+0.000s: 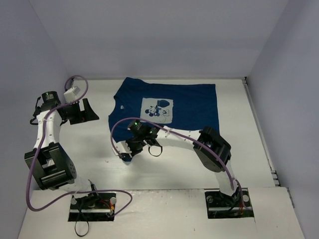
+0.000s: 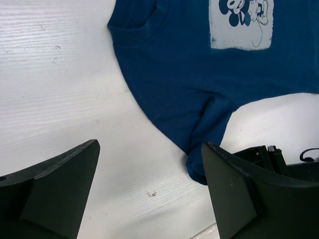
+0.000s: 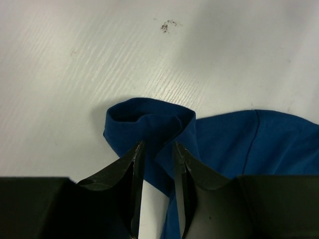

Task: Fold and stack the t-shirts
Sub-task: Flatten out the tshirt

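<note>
Evidently, the shirt (image 1: 194, 107) was spread flat on the table (image 1: 174, 169), print (image 1: 157, 108) upward. The sleeve (image 3: 149, 117) nearest the arms was bunched up and lay below the nearly closed fingers of the right claw (image 3: 157, 144). The left claw (image 2: 149, 143) was held wide open above the table, just beside the shirt's collar end.

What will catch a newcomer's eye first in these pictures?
The navy blue cloth t-shirt with a pale square cartoon print lies spread flat on the white table. The right end effector sits at its bunched near-left sleeve, fingers narrowly apart. The left end effector hovers wide open beside the shirt.
</note>
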### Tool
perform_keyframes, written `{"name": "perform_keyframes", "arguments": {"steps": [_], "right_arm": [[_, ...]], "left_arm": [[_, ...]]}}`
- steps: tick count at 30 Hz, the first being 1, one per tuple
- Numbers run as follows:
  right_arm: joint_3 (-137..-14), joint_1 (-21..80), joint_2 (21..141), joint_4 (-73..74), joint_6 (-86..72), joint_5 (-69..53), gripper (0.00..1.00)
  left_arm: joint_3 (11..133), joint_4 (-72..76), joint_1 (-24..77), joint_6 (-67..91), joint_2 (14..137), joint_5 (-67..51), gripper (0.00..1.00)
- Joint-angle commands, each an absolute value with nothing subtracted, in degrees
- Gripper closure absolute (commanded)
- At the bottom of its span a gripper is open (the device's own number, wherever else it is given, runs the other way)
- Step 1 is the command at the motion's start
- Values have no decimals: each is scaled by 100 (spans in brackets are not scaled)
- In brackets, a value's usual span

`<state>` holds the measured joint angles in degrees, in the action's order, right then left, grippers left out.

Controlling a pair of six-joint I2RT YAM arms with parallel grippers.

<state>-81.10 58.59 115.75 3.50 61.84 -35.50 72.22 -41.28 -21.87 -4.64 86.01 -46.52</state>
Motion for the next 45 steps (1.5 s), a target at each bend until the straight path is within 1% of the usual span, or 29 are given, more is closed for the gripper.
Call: {"name": "perform_keyframes", "arguments": {"steps": [1, 2, 4, 8, 11, 14, 18, 22, 25, 29, 31, 35, 40, 45], "right_arm": [[-8460, 5886, 11674, 53, 5883, -3580, 75], [-8490, 5880, 11750, 53, 5854, -3568, 77], [-8548, 5864, 11814, 53, 5860, -3537, 77], [-8626, 5792, 12029, 53, 5862, -3487, 76], [-8698, 5712, 12133, 53, 5859, -3429, 69], [-8680, 5636, 12146, 53, 5930, -3357, 67], [-8657, 5563, 12111, 53, 6011, -3217, 71], [-8634, 5502, 12041, 53, 5944, -3147, 80], [-8577, 5476, 11930, 53, 5958, -3183, 82], [-8559, 5483, 11724, 53, 5933, -3298, 79], [-8580, 5531, 11517, 53, 5824, -3395, 75], [-8702, 5710, 11190, 53, 5583, -3576, 71], [-8787, 5849, 11052, 53, 5446, -3556, 70], [-8458, 5755, 11045, 142, 5942, -3414, 70]], "left_arm": [[7181, -4218, -2302, -676, 8332, -4893, 19], [7181, -4236, -2320, -711, 8315, -4887, 19], [7210, -4252, -2345, -719, 8314, -4911, 19], [7288, -4341, -2390, -786, 8352, -4922, 19], [7281, -4397, -2437, -854, 8345, -4922, 19], [7205, -4399, -2447, -929, 8285, -4909, 19], [7137, -4403, -2443, -985, 8262, -4870, 19], [7113, -4403, -2443, -1008, 8268, -4881, 19], [7100, -4403, -2443, -1020, 8280, -4905, 19], [7059, -4402, -2443, -1062, 8295, -4939, 19], [7048, -4403, -2443, -1082, 8288, -4948, 19], [7040, -4401, -2443, -1092, 8319, -4975, 19], [7090, -4403, -2437, -1059, 8398, -5010, 19], [7145, -4403, -2435, -1040, 8391, -5027, 19]]}}
